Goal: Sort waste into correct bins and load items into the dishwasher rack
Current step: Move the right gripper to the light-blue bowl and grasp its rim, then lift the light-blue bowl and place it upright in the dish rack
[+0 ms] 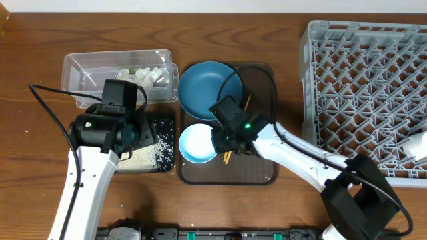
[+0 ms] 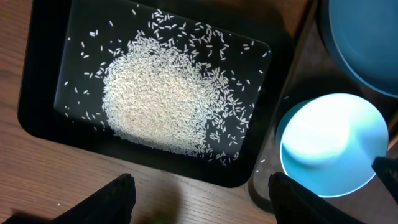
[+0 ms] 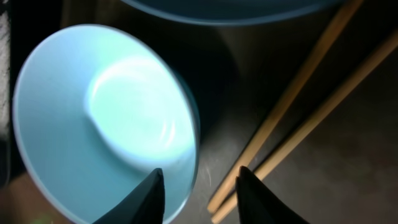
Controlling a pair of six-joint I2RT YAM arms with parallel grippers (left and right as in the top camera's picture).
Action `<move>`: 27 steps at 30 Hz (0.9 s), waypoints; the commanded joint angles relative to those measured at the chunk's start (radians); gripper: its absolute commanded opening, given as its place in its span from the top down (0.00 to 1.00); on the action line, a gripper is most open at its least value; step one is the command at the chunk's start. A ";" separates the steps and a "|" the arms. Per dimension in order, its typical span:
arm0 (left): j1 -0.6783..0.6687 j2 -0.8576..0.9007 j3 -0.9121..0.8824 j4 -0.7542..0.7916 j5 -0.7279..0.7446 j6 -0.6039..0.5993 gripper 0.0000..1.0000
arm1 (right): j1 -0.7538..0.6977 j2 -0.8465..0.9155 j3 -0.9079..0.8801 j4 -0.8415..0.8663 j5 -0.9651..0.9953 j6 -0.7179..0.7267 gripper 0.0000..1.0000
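Toward the counter's (image 1: pixel 40 40) far-left corner stands the clear tub (image 1: pixel 80 67), with the crumpled tissue (image 1: pixel 148 75) lying against its right wall, so that piece of waste looks sorted.

Just nearer, the black tray (image 2: pixel 43 112) holds the rice grains (image 2: pixel 155 99) in a loose heap with strays scattered around it, which suits a bin meant for food scraps. The left arm rises from the counter's near-left edge and bends over this tray, wrist pointed straight down. The left claw (image 2: pixel 200 190) hangs over the tray's near rim with its fingers spread wide and nothing between them. It appears to have no work in hand here.

Mid-counter, the brown serving tray (image 1: pixel 260 175) carries the dishes waiting for loading. The deep-blue dish (image 1: pixel 203 90) sits at its far-left corner, the light-blue bowl (image 3: pixel 93 118) at its near-left corner, and the two chopsticks (image 3: pixel 311 93) lie side by side just right of the bowl.

The right arm reaches from the counter's near-right edge diagonally leftward across the brown tray, wrist tipped down over the bowl. The right claw (image 3: pixel 200 186) straddles the bowl's right rim, one finger inside and one outside. The fingers are apart and not visibly pressing the rim. That placement suits lifting the bowl by its edge, likely the step in hand.

Along the counter's right edge the dishwasher rack (image 1: pixel 363 87) waits, most of its pegs bare.
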 commanded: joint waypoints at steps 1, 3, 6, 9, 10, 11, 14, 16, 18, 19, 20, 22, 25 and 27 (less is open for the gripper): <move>0.005 0.000 -0.004 -0.003 -0.011 -0.013 0.28 | 0.017 0.027 -0.032 0.051 0.051 0.075 0.66; 0.005 0.000 -0.004 -0.003 -0.012 -0.013 0.28 | 0.016 0.043 -0.035 0.063 0.051 0.076 0.70; 0.005 0.000 -0.004 -0.004 -0.012 -0.013 0.28 | 0.016 0.062 -0.035 0.078 0.051 0.088 0.74; 0.005 0.000 -0.004 -0.003 -0.011 -0.013 0.28 | 0.016 0.072 -0.035 0.084 0.051 0.090 0.79; 0.005 0.000 -0.004 -0.003 -0.011 -0.013 0.28 | 0.016 0.075 -0.035 0.083 0.051 0.090 0.85; 0.005 0.000 -0.004 -0.003 -0.011 -0.013 0.28 | 0.016 0.075 -0.035 0.081 0.051 0.090 0.89; 0.005 0.000 -0.004 -0.003 -0.011 -0.013 0.28 | 0.016 0.075 -0.035 0.079 0.051 0.090 0.97; 0.005 0.000 -0.004 -0.003 -0.011 -0.013 0.28 | 0.014 0.072 -0.034 0.077 0.051 0.089 0.99; 0.005 0.000 -0.004 -0.003 -0.011 -0.013 0.28 | 0.004 0.063 -0.030 0.068 0.051 0.087 0.99; 0.005 0.000 -0.004 -0.003 -0.011 -0.013 0.28 | -0.006 0.050 -0.026 0.058 0.051 0.072 0.99; 0.005 0.000 -0.004 -0.003 -0.011 -0.013 0.28 | -0.017 0.034 -0.021 0.045 0.052 0.051 0.99; 0.005 0.000 -0.004 -0.002 -0.011 -0.013 0.28 | -0.053 -0.016 -0.007 0.008 0.061 0.008 0.99; 0.005 0.000 -0.004 -0.002 -0.011 -0.013 0.28 | -0.123 -0.121 0.021 -0.071 0.140 -0.022 0.99; 0.005 0.000 -0.004 -0.002 -0.011 -0.013 0.28 | -0.177 -0.200 0.033 -0.100 0.197 -0.074 0.99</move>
